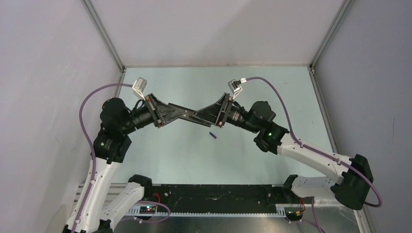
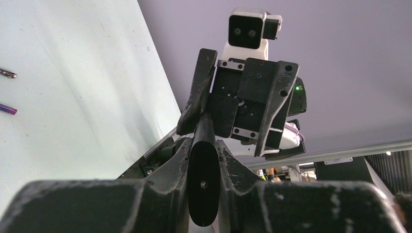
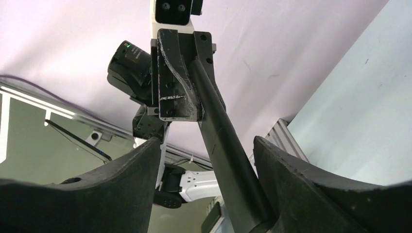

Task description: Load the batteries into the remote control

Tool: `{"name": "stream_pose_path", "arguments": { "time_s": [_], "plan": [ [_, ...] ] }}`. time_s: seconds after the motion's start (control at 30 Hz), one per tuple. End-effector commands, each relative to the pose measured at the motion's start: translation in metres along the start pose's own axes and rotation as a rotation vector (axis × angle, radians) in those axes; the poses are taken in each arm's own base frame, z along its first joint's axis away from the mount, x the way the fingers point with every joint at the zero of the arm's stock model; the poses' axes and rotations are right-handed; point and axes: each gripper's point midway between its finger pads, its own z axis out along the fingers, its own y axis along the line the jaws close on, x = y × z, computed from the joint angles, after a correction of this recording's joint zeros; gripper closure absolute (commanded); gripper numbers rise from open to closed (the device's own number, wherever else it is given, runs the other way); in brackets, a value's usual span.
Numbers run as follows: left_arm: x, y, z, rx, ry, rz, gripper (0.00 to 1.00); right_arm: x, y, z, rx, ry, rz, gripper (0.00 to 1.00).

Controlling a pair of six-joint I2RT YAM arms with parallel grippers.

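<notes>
The remote control (image 1: 192,115) is a slim black bar held off the table between both arms. My left gripper (image 1: 183,112) is shut on one end of it; in the left wrist view the remote (image 2: 203,184) is squeezed between the fingers and runs away toward the other gripper. My right gripper (image 3: 206,145) is open around the other end: the remote (image 3: 223,145) rests against the right finger, with a wide gap to the left finger. A blue-purple battery (image 1: 212,135) lies on the table below. The left wrist view shows this battery (image 2: 8,109) and a dark battery (image 2: 7,74) beside it.
Pale green table (image 1: 272,97) boxed in by grey walls and metal corner posts. A black rail (image 1: 218,194) with both arm bases runs along the near edge. Purple cables loop from each wrist.
</notes>
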Motion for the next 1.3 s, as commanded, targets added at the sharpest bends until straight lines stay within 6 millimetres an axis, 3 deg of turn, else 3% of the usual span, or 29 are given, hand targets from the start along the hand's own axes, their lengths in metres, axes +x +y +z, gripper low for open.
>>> {"name": "stream_pose_path", "arguments": {
  "time_s": [0.0,0.4,0.67,1.0,1.27],
  "plan": [
    [-0.009,-0.02,-0.004,0.037,-0.046,-0.011,1.0,-0.006,0.011,0.005,-0.054,-0.045,0.028,0.3],
    [-0.014,-0.027,-0.005,0.052,-0.053,-0.066,1.0,0.0,-0.009,0.005,-0.054,-0.038,0.115,0.59],
    [-0.025,-0.031,-0.005,0.062,-0.066,-0.08,1.0,0.01,-0.035,-0.001,-0.026,-0.026,0.169,0.66],
    [-0.035,-0.036,-0.009,0.079,-0.088,-0.066,1.0,0.008,-0.055,-0.009,0.016,-0.043,0.189,0.73],
    [-0.036,-0.039,-0.013,0.094,-0.096,-0.031,1.0,0.013,-0.068,-0.012,0.052,-0.032,0.214,0.85]
  ]
}}
